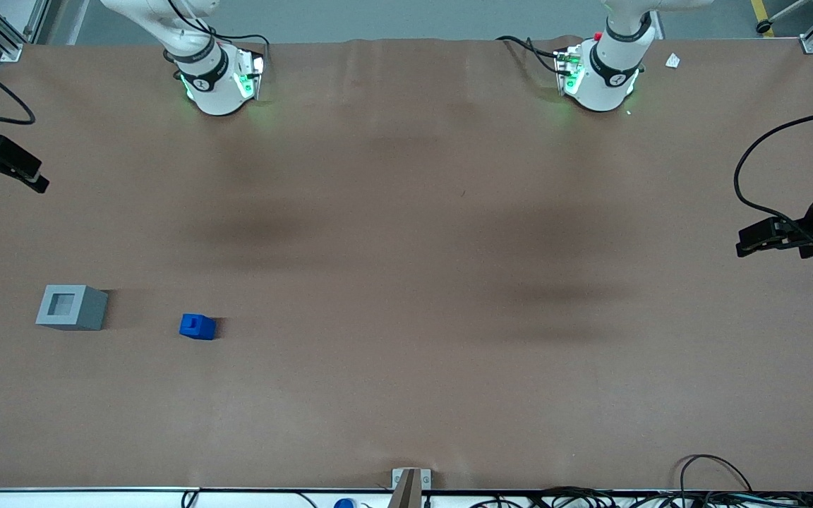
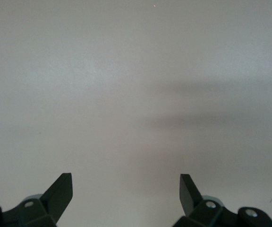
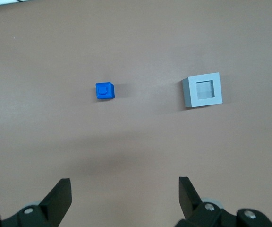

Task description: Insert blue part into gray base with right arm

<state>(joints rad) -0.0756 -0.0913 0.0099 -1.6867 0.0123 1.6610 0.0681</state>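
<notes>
The blue part (image 1: 197, 327) stands upright on the brown table, notch up. The gray base (image 1: 71, 307) stands beside it, a block's width or two apart, nearer the working arm's end, its square recess facing up and empty. Both also show in the right wrist view: the blue part (image 3: 105, 91) and the gray base (image 3: 202, 91). My right gripper (image 1: 25, 173) hangs above the table at the working arm's end, farther from the front camera than both blocks. In the right wrist view the gripper (image 3: 125, 189) is open wide and empty, well apart from both blocks.
The two arm bases (image 1: 216, 77) (image 1: 600, 74) stand at the table's edge farthest from the front camera. A small white scrap (image 1: 672, 61) lies near the parked arm's base. A metal bracket (image 1: 411, 483) and cables (image 1: 713, 480) sit at the nearest edge.
</notes>
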